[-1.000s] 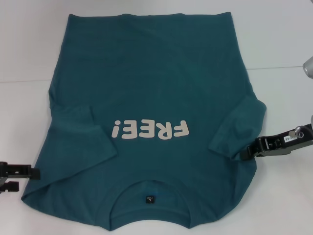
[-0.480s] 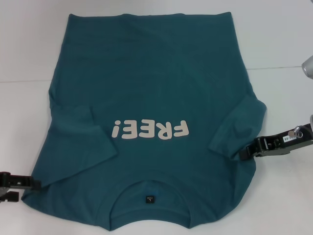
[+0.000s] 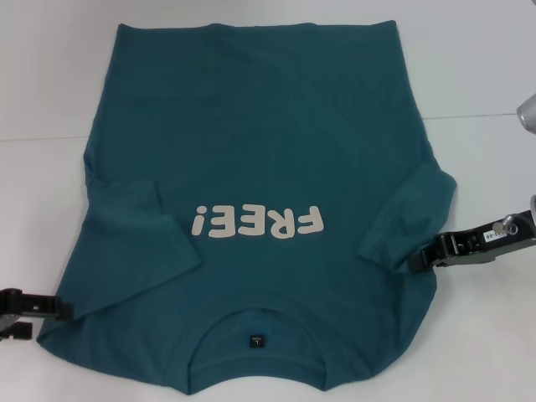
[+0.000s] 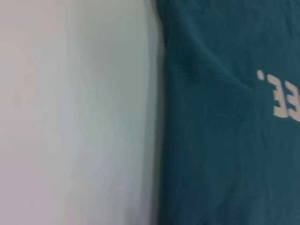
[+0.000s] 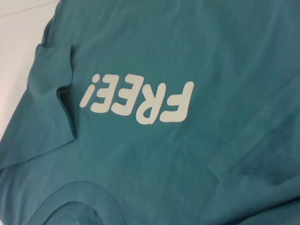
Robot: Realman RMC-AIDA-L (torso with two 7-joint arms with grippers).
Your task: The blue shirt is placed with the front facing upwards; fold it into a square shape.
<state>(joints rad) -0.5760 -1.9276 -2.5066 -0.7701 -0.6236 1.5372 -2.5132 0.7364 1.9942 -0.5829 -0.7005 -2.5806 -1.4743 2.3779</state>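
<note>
Our worktop carries the shirt spread flat and face up, collar at the near edge, hem toward the far edge, both sleeves already turned in over the body. The shirt itself has not shifted in the last second. What changed is us: our left gripper has come down slightly at the shirt's near left corner, and our right gripper has stayed on the right sleeve. Our left fingers are open and our right fingers are closed on the shirt. We judge a two-handed grasp is next.
</note>
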